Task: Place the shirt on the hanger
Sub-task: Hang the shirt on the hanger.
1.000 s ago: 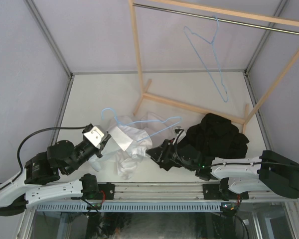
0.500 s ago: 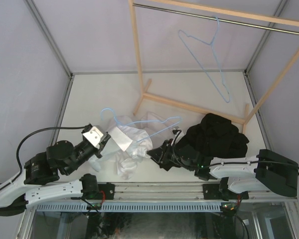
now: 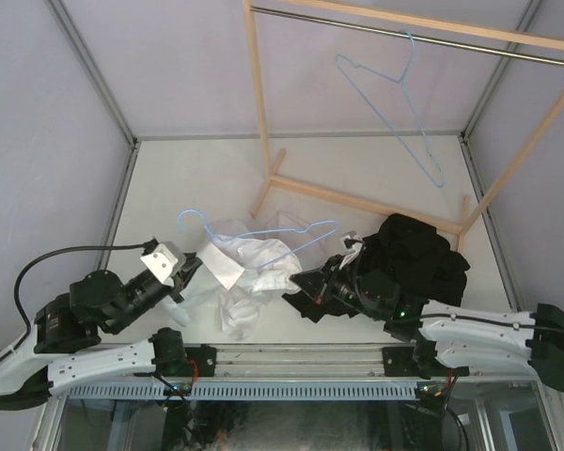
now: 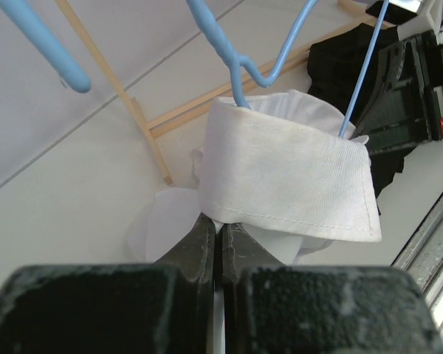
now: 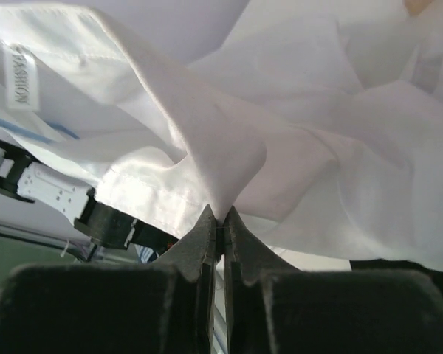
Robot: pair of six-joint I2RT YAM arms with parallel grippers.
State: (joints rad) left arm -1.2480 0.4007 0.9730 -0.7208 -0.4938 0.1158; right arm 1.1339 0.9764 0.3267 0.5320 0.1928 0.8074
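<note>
From overhead, I see my left gripper [image 3: 182,273] clamped on one side of the shirt [image 3: 249,274] and my right gripper [image 3: 291,286] clamped on the other. The shirt lies crumpled between them near the front edge of the table [image 3: 169,178], with a blue hanger [image 3: 263,233] threaded through its top. A black garment [image 3: 414,254] is heaped just to its right. A second hanger [image 3: 395,103] hangs from the wooden rack [image 3: 257,113].

On my left wrist camera, the left gripper [image 4: 220,225] has its jaws pressed together on the lower edge of the shirt's collar [image 4: 288,177], and the blue hanger [image 4: 236,66] rises out of it.

On my right wrist camera, the right gripper [image 5: 220,214] pinches a fold of the shirt [image 5: 303,147].
</note>
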